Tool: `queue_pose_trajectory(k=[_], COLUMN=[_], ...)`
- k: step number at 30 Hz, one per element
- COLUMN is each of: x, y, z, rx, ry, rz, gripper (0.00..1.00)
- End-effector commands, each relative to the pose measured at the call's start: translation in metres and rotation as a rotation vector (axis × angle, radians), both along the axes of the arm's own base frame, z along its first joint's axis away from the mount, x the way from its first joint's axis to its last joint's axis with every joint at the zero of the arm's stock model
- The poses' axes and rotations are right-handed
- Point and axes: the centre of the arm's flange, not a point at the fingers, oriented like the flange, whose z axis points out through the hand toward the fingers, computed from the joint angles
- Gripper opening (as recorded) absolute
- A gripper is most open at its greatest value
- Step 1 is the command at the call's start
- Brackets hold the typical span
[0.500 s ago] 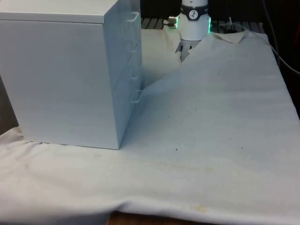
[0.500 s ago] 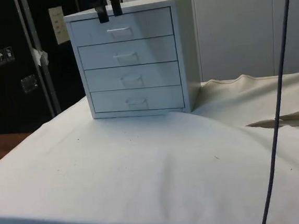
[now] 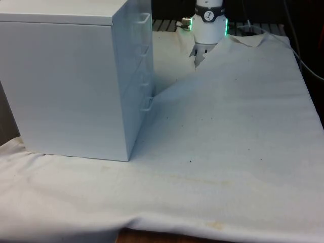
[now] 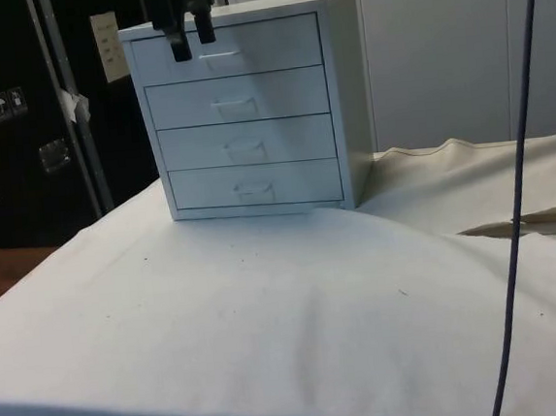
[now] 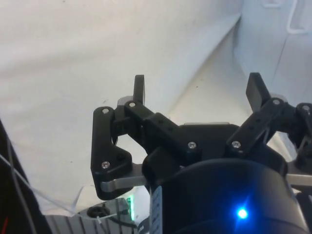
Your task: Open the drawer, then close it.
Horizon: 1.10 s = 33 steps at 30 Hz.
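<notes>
A white chest of drawers [image 4: 250,113] stands on the cloth-covered table with its four drawers stacked, all shut flush. The top drawer [image 4: 273,45] has a small white handle [image 4: 222,59]. In the side view my gripper [image 4: 192,38] hangs in front of the top drawer's left part, just left of that handle, with its black fingers [image 4: 179,47] apart and empty. The wrist view has the gripper [image 5: 197,90] open above the cloth, with the chest's front [image 5: 273,44] and a handle [image 5: 297,19] beside it. The front view has the chest [image 3: 66,81] side-on, its handles [image 3: 147,104] along its right edge.
The white cloth [image 3: 228,131] lies rumpled, with a raised fold near the robot's base [image 3: 208,25]. A dark cable [image 4: 516,197] hangs down across the side view's right. Open cloth stretches in front of the chest [image 4: 267,306].
In the side view the gripper has dropped lower and shifted slightly left, now overlapping the top drawer's front. The drawers have not moved.
</notes>
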Motion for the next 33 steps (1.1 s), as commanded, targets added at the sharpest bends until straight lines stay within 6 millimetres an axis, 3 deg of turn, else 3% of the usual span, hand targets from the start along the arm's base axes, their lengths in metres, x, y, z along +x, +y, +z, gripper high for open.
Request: queue_pose_trajectory(k=[1, 33], x=[0.001, 0.004], y=[0.000, 0.012], z=[0.001, -0.003], rx=[-0.020, -0.253], ry=[-0.007, -0.020], rz=[0.009, 0.038], gripper=[1.00, 1.00])
